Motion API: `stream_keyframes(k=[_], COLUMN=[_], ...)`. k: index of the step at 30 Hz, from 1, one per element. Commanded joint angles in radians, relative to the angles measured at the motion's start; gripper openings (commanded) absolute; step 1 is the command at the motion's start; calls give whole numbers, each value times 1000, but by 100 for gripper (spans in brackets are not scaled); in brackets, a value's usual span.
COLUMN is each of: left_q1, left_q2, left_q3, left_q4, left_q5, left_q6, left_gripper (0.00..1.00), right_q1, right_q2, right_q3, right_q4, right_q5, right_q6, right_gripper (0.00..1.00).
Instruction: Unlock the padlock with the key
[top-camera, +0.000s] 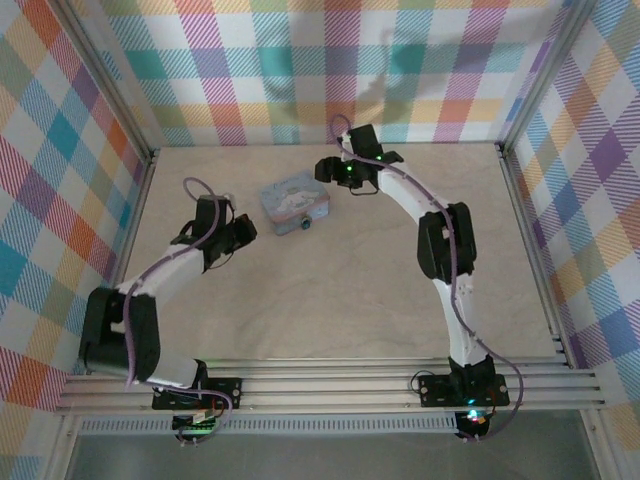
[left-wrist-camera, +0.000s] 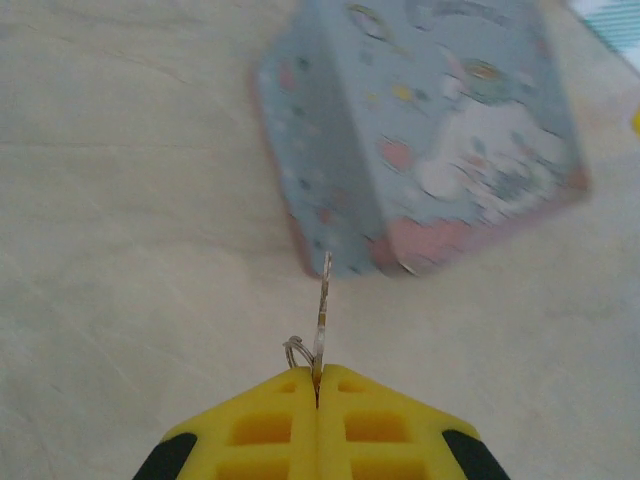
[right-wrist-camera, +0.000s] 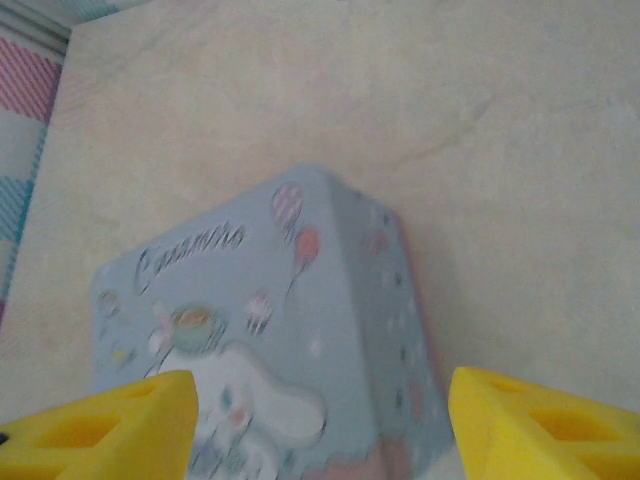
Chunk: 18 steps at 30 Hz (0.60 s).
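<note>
My left pincer (left-wrist-camera: 318, 385) is squeezed tight on the key (left-wrist-camera: 324, 310). A little ring (left-wrist-camera: 297, 350) hangs by my fingers. The key's tip reaches the near corner of a pale blue box with a cartoon on it. I can't tell if they touch.

My right pincer (right-wrist-camera: 320, 400) is wide open, holding nothing, with the box just past it.

From above, the box (top-camera: 294, 207) sits on the pale wooden table (top-camera: 300, 320) between both arms, and bright checked walls (top-camera: 300, 60) stand around. My right wrist view is close enough to show curly writing and balloons.
</note>
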Motion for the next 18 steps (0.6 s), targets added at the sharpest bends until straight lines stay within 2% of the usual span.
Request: stream_keyframes(k=[1, 5, 9, 11, 18], left_q1=[20, 21, 20, 11, -59], left_q2=[102, 240, 371, 418, 487], left_q3=[101, 212, 330, 372, 450], left_q4=[-44, -56, -76, -80, -87], left_q5=[-82, -104, -72, -56, -22], left_q6=[40, 64, 68, 68, 82], left_gripper=[0, 0, 0, 0, 0], right_q1=[1, 2, 1, 3, 4], right_q2=[90, 179, 179, 149, -79], right_q3=[189, 313, 267, 197, -246], right_q4=[-131, -152, -122, -103, 97], right_q5=[3, -52, -141, -155, -112], right_q6=[-58, -84, -77, -77, -70], right_gripper=[68, 68, 64, 61, 57])
